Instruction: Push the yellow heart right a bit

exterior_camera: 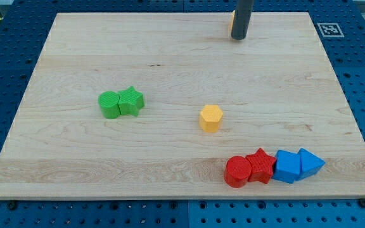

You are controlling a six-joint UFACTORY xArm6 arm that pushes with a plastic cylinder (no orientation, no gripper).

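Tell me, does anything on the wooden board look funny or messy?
One odd thing: an orange-yellow block at the view's top is mostly hidden behind my tip, so its shape can't be made out. The yellow block in the middle looks hexagonal rather than heart-shaped. Nothing looks tipped, spilled or broken on the board.

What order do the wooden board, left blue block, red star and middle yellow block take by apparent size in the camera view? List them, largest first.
1. Wooden board, by far.
2. Left blue block.
3. Red star and middle yellow block look alike; the star lies nearer the view's bottom, so unranked.
My tip: view's top.
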